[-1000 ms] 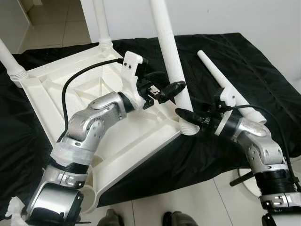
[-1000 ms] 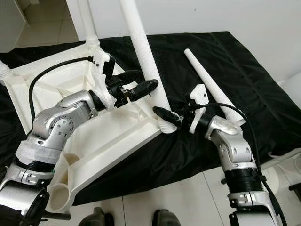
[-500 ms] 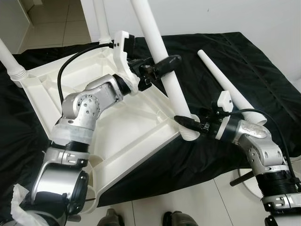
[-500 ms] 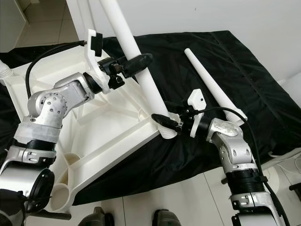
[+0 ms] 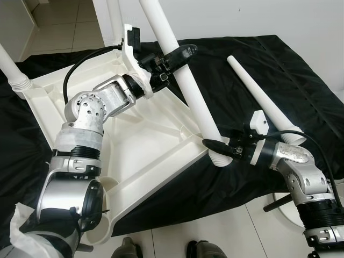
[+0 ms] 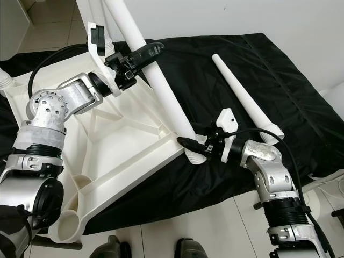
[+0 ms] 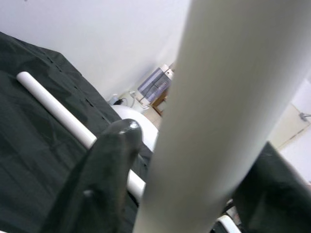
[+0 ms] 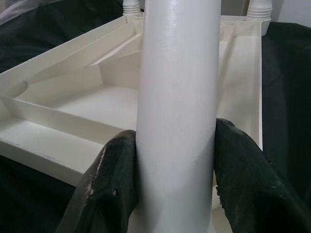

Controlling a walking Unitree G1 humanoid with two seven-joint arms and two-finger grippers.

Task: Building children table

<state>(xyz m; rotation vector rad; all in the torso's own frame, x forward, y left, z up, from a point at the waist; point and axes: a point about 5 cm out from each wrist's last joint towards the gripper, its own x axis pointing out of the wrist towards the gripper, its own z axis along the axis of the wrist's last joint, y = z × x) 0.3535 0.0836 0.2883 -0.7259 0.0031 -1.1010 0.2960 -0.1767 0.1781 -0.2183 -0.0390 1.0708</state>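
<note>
A white plastic table top [image 5: 134, 140] lies upside down on a black cloth [image 5: 301, 86]. A white leg [image 5: 193, 99] leans with its ribbed foot at the top's near right corner socket. My left gripper [image 5: 174, 55] is shut on this leg high up, and in the left wrist view one black finger [image 7: 107, 165] lies beside the leg [image 7: 218, 111]. My right gripper [image 5: 216, 146] is shut on the leg's base, both fingers [image 8: 109, 179] pressed against the leg [image 8: 177, 107]. A loose leg [image 5: 258, 97] lies on the cloth to the right.
Two fitted legs [image 5: 11, 67] [image 5: 114, 21] stand at the top's far corners. An open round socket [image 5: 99, 234] sits at the near left corner. A white round base [image 5: 287, 207] and tiled floor lie by the cloth's right front. Dark shoes [image 5: 201, 250] show at the bottom edge.
My left gripper has slid up the leg and swung back and left, tilting the leg's upper end that way. My right gripper has stayed at the leg's base, sinking slightly.
</note>
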